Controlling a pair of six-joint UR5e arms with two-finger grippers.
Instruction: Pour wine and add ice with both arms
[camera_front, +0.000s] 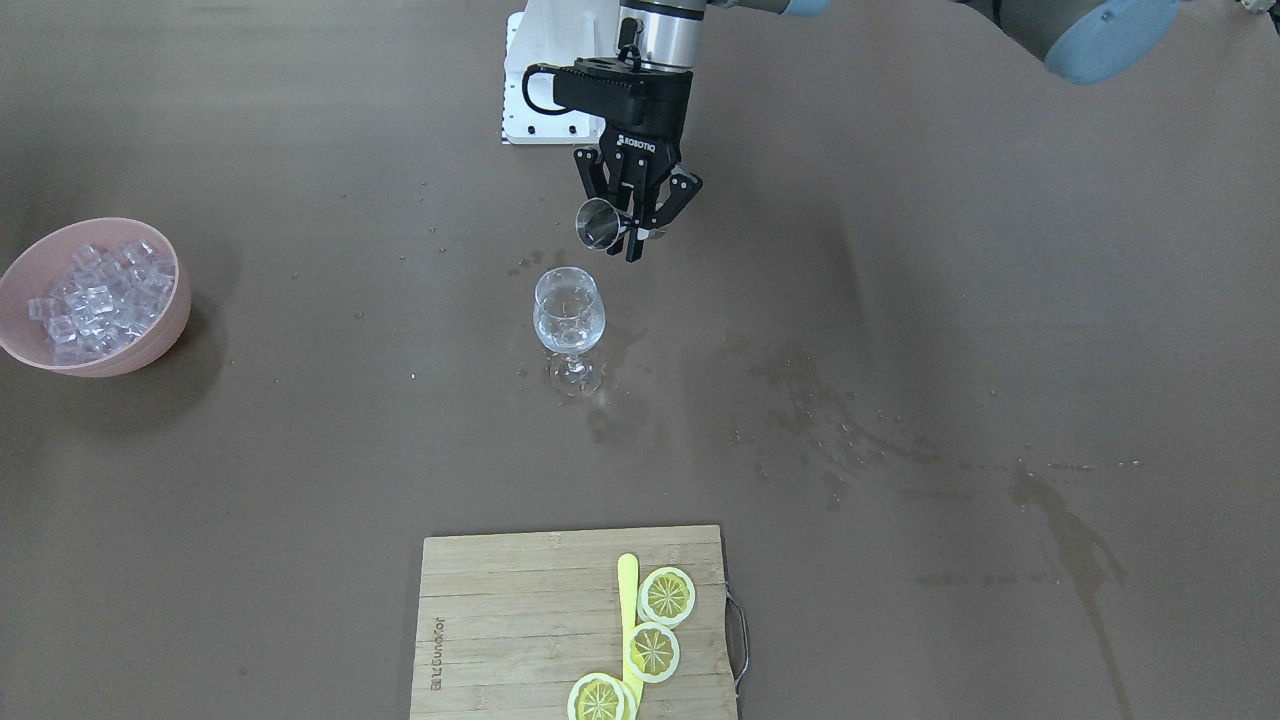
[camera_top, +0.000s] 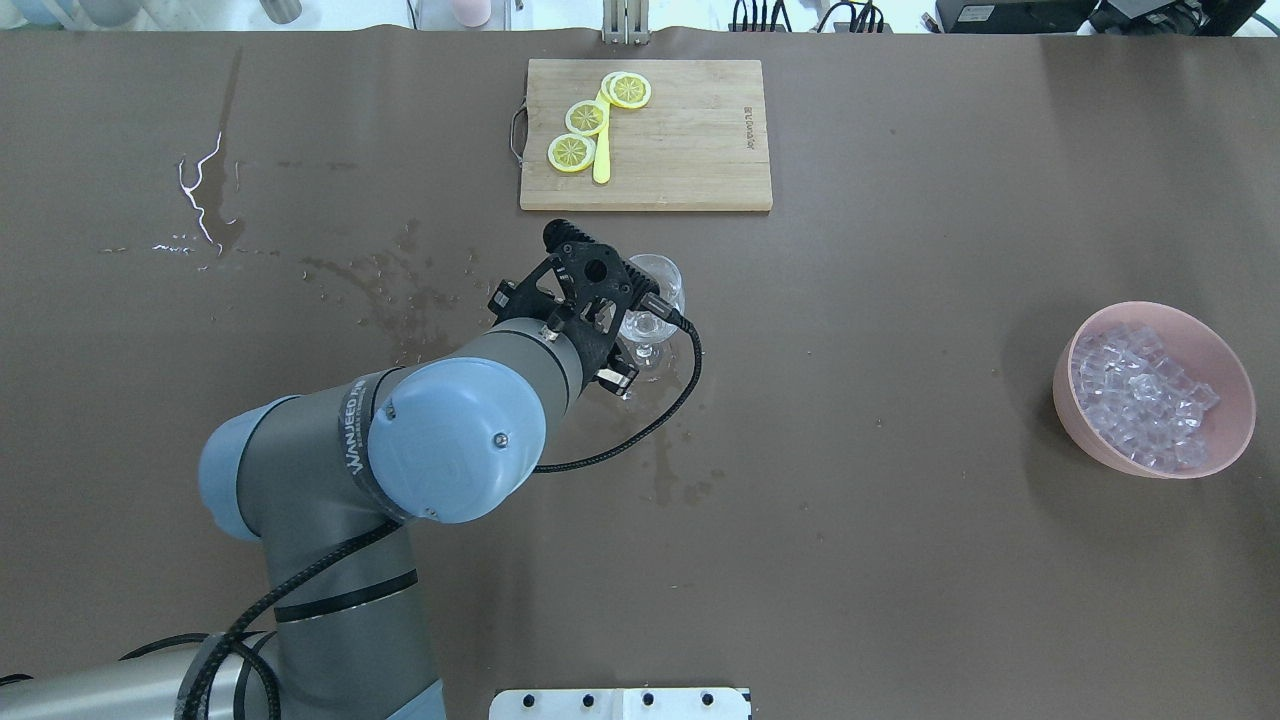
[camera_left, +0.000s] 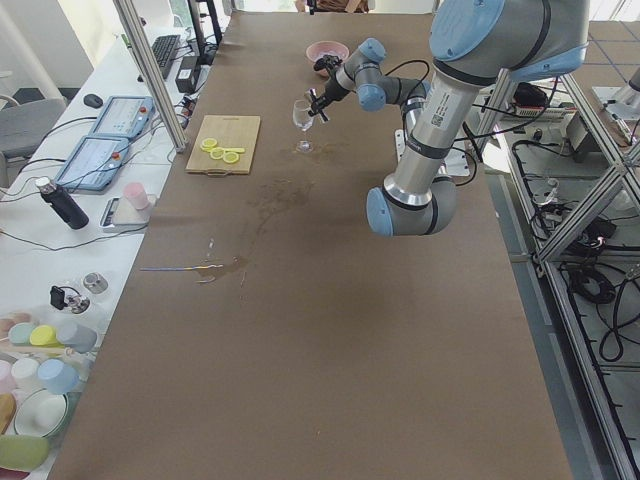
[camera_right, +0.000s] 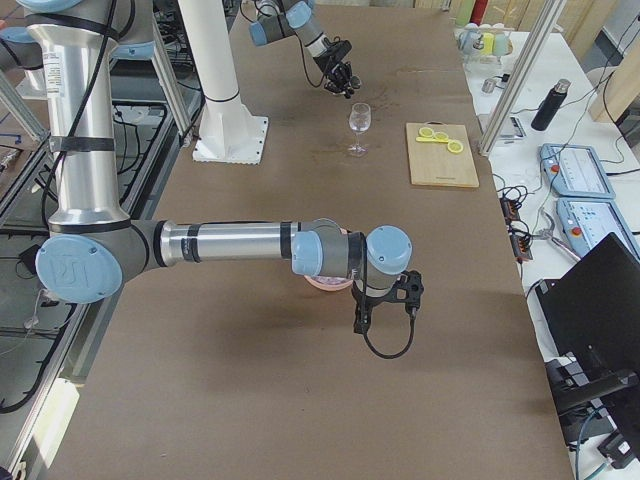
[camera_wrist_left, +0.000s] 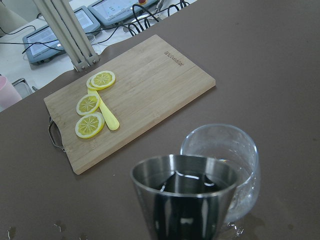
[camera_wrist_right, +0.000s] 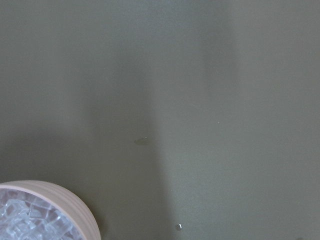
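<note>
My left gripper (camera_front: 632, 236) is shut on a small steel jigger (camera_front: 599, 223), tilted with its mouth over the near rim of the wine glass (camera_front: 569, 312). In the left wrist view the jigger (camera_wrist_left: 185, 200) is right in front of the glass (camera_wrist_left: 226, 150). The glass stands upright mid-table; clear wine in it is hard to make out. The ice (camera_front: 98, 292) fills a pink bowl (camera_front: 150, 350) on my right side. My right gripper (camera_right: 388, 300) hangs above that bowl; it is open. The right wrist view shows mostly bare table, with the bowl's edge (camera_wrist_right: 75, 212) and ice (camera_wrist_right: 25, 220) in a corner.
A wooden cutting board (camera_front: 520, 620) with four lemon slices (camera_front: 667, 596) and a yellow knife (camera_front: 628, 610) lies beyond the glass. Wet spill marks (camera_front: 830, 430) spread over the brown table on my left side. The white pedestal (camera_front: 530, 90) stands behind the left gripper.
</note>
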